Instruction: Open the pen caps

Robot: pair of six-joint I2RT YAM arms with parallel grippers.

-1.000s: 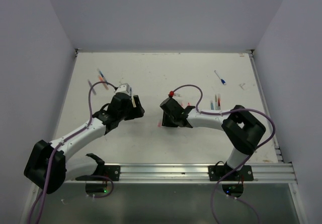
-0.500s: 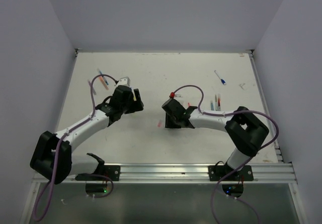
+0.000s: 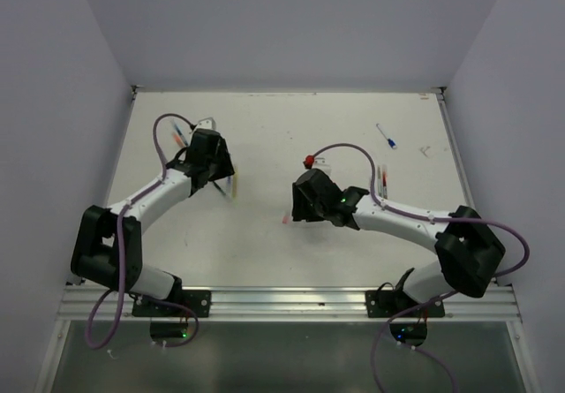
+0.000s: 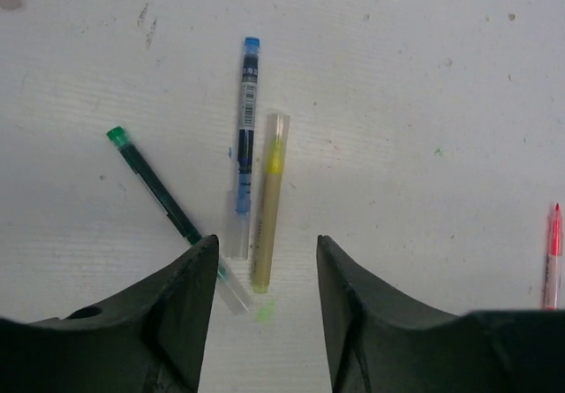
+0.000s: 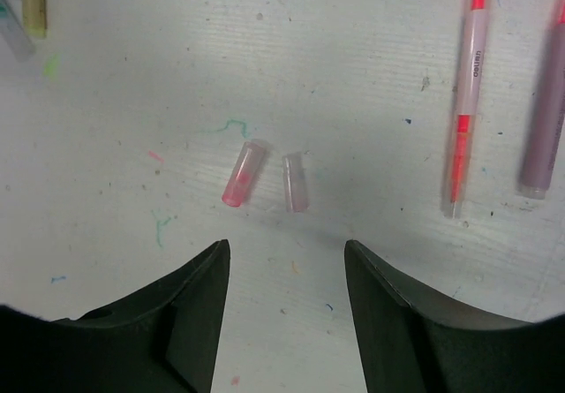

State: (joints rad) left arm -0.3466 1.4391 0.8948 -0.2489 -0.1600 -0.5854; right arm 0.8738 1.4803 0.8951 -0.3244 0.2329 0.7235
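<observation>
We find little to read. On the counter's left half, the blue pen (image 4: 244, 137) carries a barcode strip (image 4: 248, 102) on its barrel, digits too small to make out. In the right wrist view, the red pen (image 5: 468, 88) bears short dark print (image 5: 472, 62) along its pale sleeve, too blurred to spell.

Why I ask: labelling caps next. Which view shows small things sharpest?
Right wrist: pink cap and paler cap crisp under even light, soft shadows. Left wrist: yellow pen sharp, fingers dark. Top external: far blue pen too small to read.

pink cap (image 5: 244, 173), paler cap (image 5: 295, 182) just beside, both lying flat
</observation>
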